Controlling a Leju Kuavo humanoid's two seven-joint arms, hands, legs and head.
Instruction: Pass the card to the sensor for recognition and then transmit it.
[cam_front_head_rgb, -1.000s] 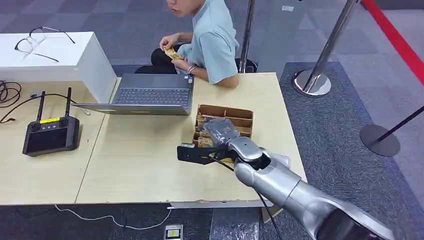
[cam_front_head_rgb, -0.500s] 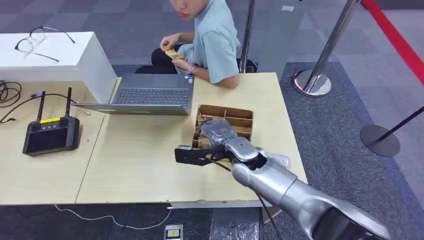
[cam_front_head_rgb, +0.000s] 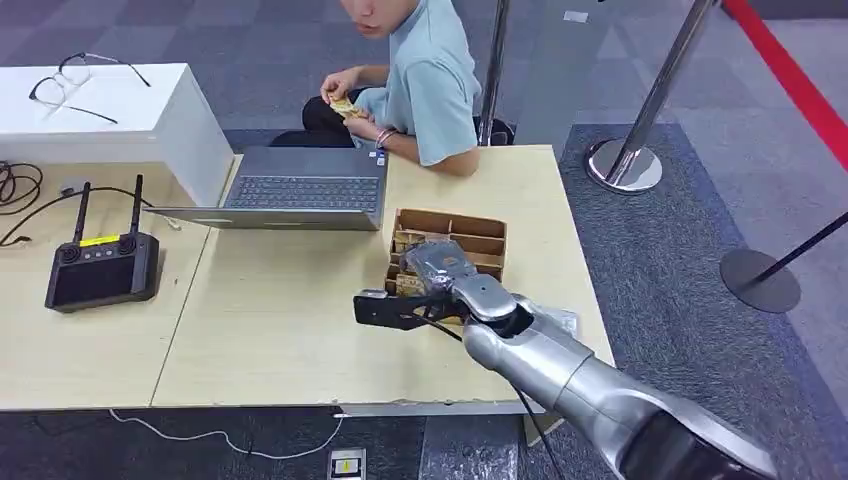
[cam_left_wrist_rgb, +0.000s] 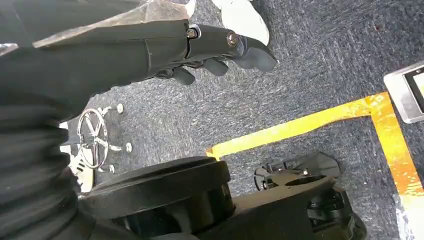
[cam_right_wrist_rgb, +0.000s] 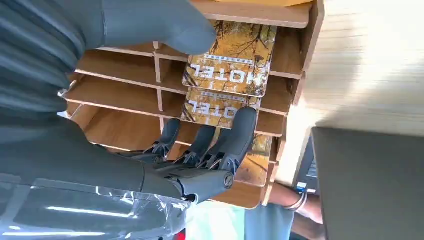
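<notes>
So there's a slotted wooden card rack (cam_front_head_rgb: 470, 232) sitting on the pale wood worktop (cam_front_head_rgb: 290, 320), just beside the grey laptop's front corner. It's split into rows of little compartments by thin dividers. Two yellow-brown hotel key cards with an autumn tree print and "HOTEL" lettering (cam_right_wrist_rgb: 231, 57) stand in neighbouring slots, one right after the other (cam_right_wrist_rgb: 216, 106). A further slot shows a bit of the same yellowish print, can't tell more.
</notes>
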